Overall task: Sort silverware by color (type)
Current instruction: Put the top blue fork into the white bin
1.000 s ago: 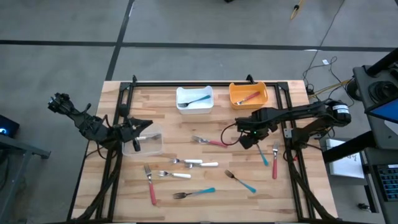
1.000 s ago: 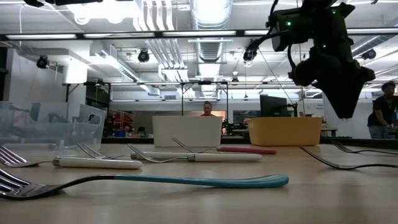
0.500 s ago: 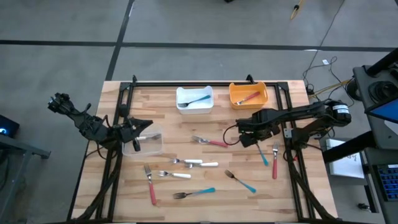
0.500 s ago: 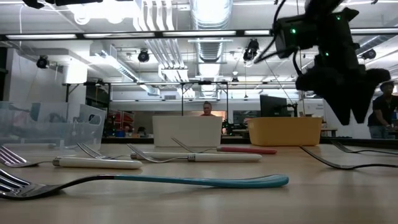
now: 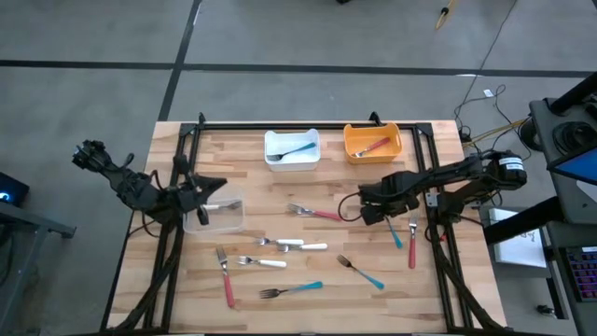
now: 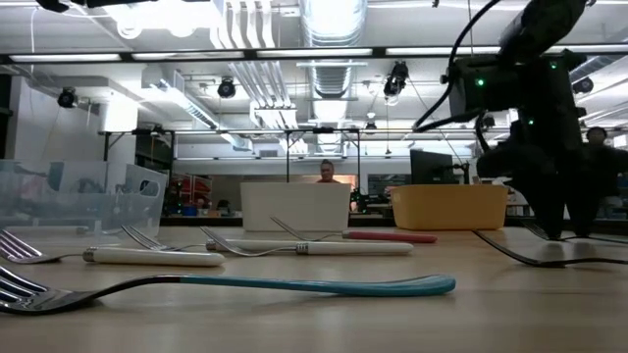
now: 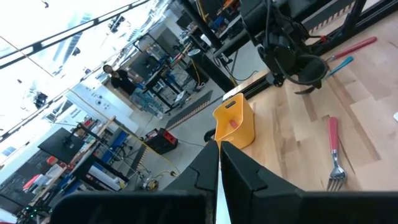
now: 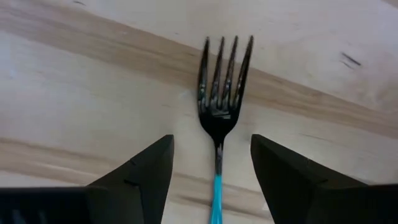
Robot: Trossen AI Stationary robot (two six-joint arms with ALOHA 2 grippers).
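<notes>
Forks with red, teal and white handles lie scattered on the wooden table (image 5: 448,308). My right gripper (image 5: 377,212) (image 8: 211,149) stands open, low over the table. Its fingers point down on either side of the neck of a teal-handled fork (image 8: 224,87) (image 5: 394,232) without touching it. That fork lies flat on the wood. My left gripper (image 5: 213,189) (image 7: 217,155) is shut and holds nothing, beside the clear bin (image 5: 219,217) at the left.
The white bin (image 5: 292,149) and the orange bin (image 5: 373,142) stand at the far edge, each with one piece inside. A red-handled fork (image 5: 317,213) lies left of my right gripper. Another red one (image 5: 412,243) lies to its right. White-handled pieces (image 5: 294,245) lie mid-table.
My right gripper has come down from well above the table to just over the teal-handled fork, shifting a little toward the table's right edge. Its fingers have opened partway on the way. The silverware has not moved.
</notes>
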